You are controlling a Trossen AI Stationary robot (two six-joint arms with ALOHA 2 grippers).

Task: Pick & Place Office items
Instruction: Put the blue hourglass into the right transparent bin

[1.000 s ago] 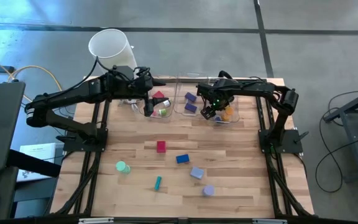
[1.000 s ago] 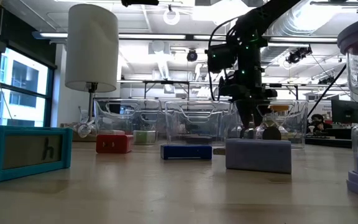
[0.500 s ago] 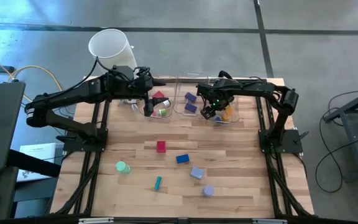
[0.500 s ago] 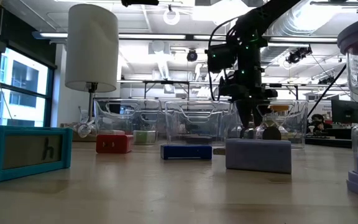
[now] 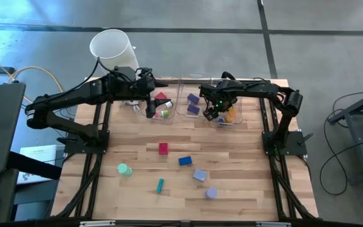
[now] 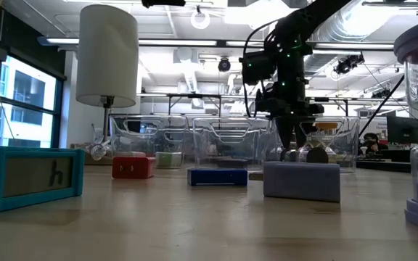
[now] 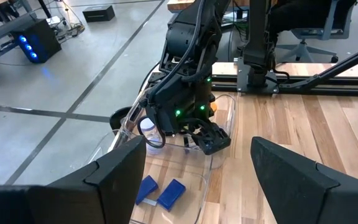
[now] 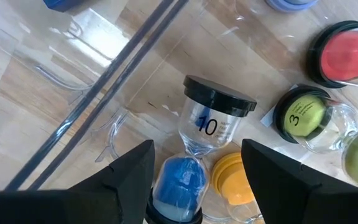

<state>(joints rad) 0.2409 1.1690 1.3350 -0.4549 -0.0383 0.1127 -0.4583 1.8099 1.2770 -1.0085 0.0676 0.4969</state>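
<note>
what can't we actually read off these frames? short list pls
- Right gripper, high view: the arm's own body covers the fingers, so any grip is unclear. Right wrist view: blue-sand hourglass marked 10 sits between the fingers; contact not visible.
- Left gripper, high view: too small to see what lies beneath it.
- Clear plastic bins, low view: glare and overlap hide the contents.
- Teal block, low view: cut off by the frame edge.

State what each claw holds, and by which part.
Left claw: open, holding nothing. Right claw: fingers flank the blue hourglass at its lower bulb; contact cannot be told.
</note>
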